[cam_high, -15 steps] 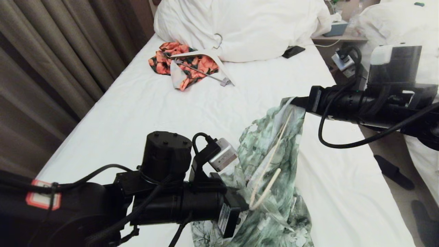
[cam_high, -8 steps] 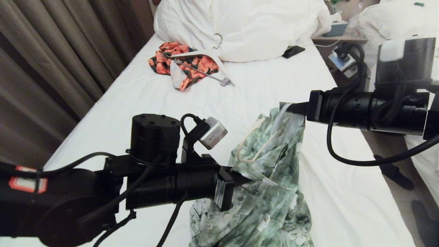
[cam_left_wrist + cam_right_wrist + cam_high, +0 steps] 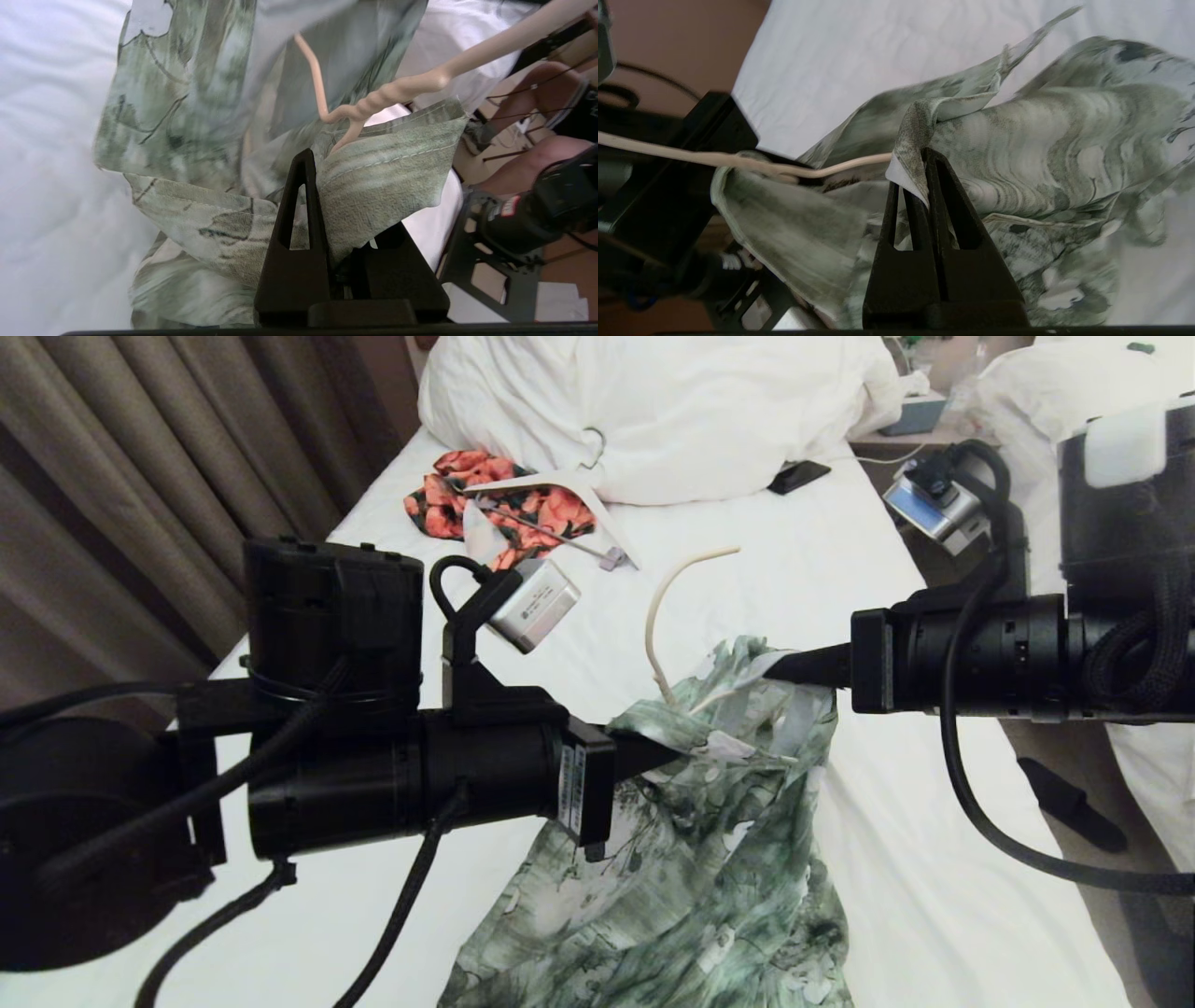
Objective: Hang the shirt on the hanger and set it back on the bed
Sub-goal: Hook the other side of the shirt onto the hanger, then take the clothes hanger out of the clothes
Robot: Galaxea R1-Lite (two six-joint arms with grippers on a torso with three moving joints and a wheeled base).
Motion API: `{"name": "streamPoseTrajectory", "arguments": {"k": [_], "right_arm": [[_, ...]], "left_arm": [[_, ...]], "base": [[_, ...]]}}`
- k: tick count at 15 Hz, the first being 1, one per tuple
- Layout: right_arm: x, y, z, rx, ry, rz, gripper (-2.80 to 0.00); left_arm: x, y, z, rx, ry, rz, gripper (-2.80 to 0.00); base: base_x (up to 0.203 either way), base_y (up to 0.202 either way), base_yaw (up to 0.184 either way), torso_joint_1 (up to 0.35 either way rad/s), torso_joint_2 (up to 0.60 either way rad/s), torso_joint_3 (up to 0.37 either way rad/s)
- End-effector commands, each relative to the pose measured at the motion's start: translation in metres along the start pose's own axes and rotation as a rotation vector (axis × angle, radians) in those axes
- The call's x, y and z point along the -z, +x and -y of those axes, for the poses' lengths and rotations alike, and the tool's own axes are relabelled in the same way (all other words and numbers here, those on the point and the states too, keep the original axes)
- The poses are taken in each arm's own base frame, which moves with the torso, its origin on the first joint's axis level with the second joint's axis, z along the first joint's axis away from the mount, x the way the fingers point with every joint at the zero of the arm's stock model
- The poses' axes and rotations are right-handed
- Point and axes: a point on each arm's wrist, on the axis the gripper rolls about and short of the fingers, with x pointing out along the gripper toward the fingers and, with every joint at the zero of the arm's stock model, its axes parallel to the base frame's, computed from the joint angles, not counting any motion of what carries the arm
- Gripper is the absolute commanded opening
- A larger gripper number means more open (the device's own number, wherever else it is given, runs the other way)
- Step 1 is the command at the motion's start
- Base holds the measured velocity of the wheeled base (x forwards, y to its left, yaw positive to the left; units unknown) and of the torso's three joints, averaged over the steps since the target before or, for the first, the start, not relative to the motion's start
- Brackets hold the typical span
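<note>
Shirt (image 3: 691, 887) is seen in lower centre of head view, held up off the bed (image 3: 373, 616) by both arms, lower part draped down toward bottom edge over the white sheet. Left gripper (image 3: 653, 756) is at centre-left of frame, fingers clamped narrow on a fold of shirt fabric; in left wrist view the cloth (image 3: 373, 186) is pinched between the black fingers (image 3: 299, 219) w/ the hanger (image 3: 397, 91) neck just beyond the tips. Right gripper (image 3: 794, 665) is at centre-right, slightly higher, fingers closed tight on the shirt's top edge; in right wrist view a fabric edge (image 3: 915, 140) is nipped at the fingertips (image 3: 929, 177), hanger wire (image 3: 738, 161) running across beside them. Hanger hook (image 3: 667, 607) is seen sticking up out of the bunched collar area btwn the two grippers, curved cream wire against the sheet; rest of hanger is hidden in the cloth. Farther back, upper centre-left, an orange-and-black garment (image 3: 448, 509) is lying on the bed w/ a white clip hanger (image 3: 560, 495) on top. A dark phone-like item (image 3: 798, 476) is lying near big white pillows (image 3: 653, 401) at top. Curtains (image 3: 140, 476) are filling upper left.
</note>
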Motion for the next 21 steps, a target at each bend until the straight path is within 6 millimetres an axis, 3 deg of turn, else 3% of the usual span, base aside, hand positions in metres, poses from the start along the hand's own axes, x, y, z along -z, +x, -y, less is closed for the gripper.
{"name": "streamPoseTrajectory", "arguments": {"k": [1,5,13,14,21], "right_arm": [[-0.001,-0.007,-0.007,-0.02,-0.008,0.007,-2.8],[0.002,-0.017,-0.018,-0.053,-0.063,0.01,-2.8],[0.007,-0.065,-0.054,-0.168,-0.18,0.016,-2.8],[0.008,-0.07,-0.055,-0.169,-0.19,0.013,0.0],[0.009,-0.091,-0.057,-0.167,-0.191,0.012,0.0]], "left_arm": [[-0.006,-0.005,0.007,0.018,0.009,0.025,-2.8],[-0.018,-0.013,0.025,0.039,0.002,0.061,-2.8],[-0.042,-0.024,0.056,0.075,0.025,0.092,-2.8],[-0.046,-0.027,0.062,0.086,0.029,0.09,-2.8],[-0.053,-0.039,0.087,0.175,0.045,0.115,-2.8]], "base": [[0.0,0.0,0.0,0.0,0.0,0.0],[0.0,0.0,0.0,0.0,0.0,0.0],[0.0,0.0,0.0,0.0,0.0,0.0],[0.0,0.0,0.0,0.0,0.0,0.0],[0.0,0.0,0.0,0.0,0.0,0.0]]}}
